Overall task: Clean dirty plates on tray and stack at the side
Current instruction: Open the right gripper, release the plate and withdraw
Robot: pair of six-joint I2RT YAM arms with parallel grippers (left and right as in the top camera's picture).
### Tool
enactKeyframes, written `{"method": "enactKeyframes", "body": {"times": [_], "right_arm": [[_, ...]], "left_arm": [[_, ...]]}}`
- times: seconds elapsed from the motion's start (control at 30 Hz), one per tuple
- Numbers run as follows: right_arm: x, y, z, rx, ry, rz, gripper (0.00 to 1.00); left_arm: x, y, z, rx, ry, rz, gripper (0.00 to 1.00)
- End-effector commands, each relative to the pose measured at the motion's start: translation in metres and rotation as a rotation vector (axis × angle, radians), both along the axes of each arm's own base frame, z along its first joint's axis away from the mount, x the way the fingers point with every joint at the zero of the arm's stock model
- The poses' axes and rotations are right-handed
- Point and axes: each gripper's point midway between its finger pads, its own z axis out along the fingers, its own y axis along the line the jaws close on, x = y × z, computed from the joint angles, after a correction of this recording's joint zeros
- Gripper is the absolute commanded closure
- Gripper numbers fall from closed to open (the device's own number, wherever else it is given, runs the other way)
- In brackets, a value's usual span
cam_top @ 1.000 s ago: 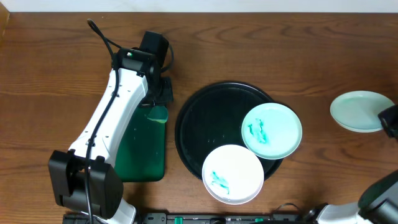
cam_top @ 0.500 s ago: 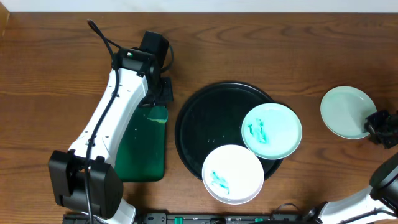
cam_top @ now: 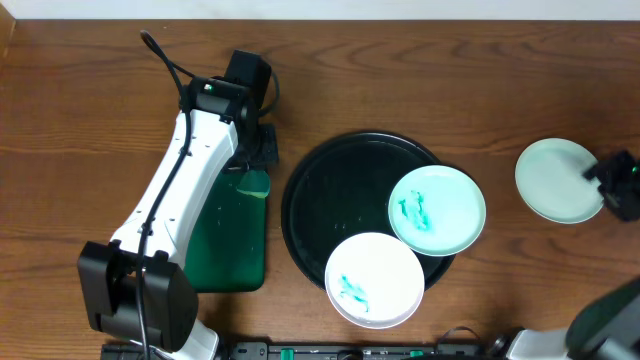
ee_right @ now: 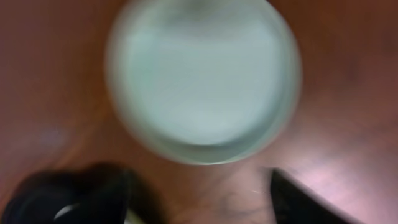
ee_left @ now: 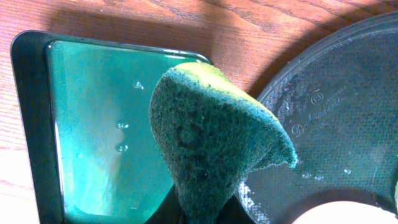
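One clean plate [cam_top: 555, 180] lies ahead of the right gripper [cam_top: 615, 185], spread wide and empty, while a smeared green plate [cam_top: 437, 211] and white plate [cam_top: 375, 280] wait on the tray [cam_top: 320, 200] by the left gripper [cam_top: 256, 150] pinching a sponge [ee_left: 211, 143].

Rough green sponge [ee_left: 211, 143], glossy black tray [ee_left: 348, 93], smooth mint plate [ee_right: 202, 81], grained wooden table [cam_top: 400, 70]

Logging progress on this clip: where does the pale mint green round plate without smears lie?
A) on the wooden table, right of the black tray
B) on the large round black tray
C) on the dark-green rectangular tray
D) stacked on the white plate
A: the unsmeared pale mint green round plate lies on the wooden table, right of the large round black tray, where the smeared mint plate and smeared white plate rest.
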Motion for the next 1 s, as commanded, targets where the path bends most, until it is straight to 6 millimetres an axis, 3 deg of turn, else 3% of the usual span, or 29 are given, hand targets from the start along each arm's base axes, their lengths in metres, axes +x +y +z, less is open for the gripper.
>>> {"method": "enactKeyframes", "body": {"times": [0.0,0.03,0.07,0.13,0.17,0.4,0.5,0.63,0.67,0.77,0.87,0.97], "right_arm": [[0.022,0.06,0.067,-0.041,-0.236,0.325,0.28],[0.021,0.071,0.074,-0.041,-0.249,0.35,0.44],[0.019,0.082,0.077,-0.04,-0.252,0.377,0.48],[0.015,0.104,0.081,-0.029,-0.244,0.433,0.24],[0.013,0.115,0.081,-0.022,-0.237,0.462,0.03],[0.023,0.156,0.088,-0.036,-0.298,0.668,0.01],[0.027,0.156,0.09,-0.071,-0.327,0.731,0.05],[0.03,0.157,0.093,-0.078,-0.348,0.747,0.01],[0.028,0.171,0.098,-0.061,-0.404,0.864,0.01],[0.028,0.175,0.099,-0.051,-0.422,0.893,0.01],[0.025,0.169,0.088,-0.044,-0.357,0.857,0.01],[0.018,0.159,0.06,-0.013,-0.226,0.782,0.12]], "left_arm": [[0.0,0.002,0.001,0.006,0.002,-0.018,0.93],[0.0,0.002,0.001,0.006,0.002,-0.018,0.93],[0.0,0.002,0.001,0.006,0.002,-0.018,0.93],[0.0,0.002,0.001,0.005,0.001,-0.018,0.93],[0.001,0.002,0.001,0.005,-0.002,-0.019,0.92],[0.004,0.001,0.001,0.002,-0.018,-0.026,0.93],[0.005,0.001,0.001,0.003,-0.02,-0.038,0.93],[0.005,0.001,0.001,0.004,-0.02,-0.045,0.93],[0.005,0.001,0.001,0.004,-0.02,-0.045,0.93],[0.005,0.001,0.001,0.004,-0.02,-0.045,0.92],[0.005,0.001,0.001,0.005,-0.02,-0.049,0.93],[0.005,0.001,0.001,0.005,-0.02,-0.052,0.93]]}}
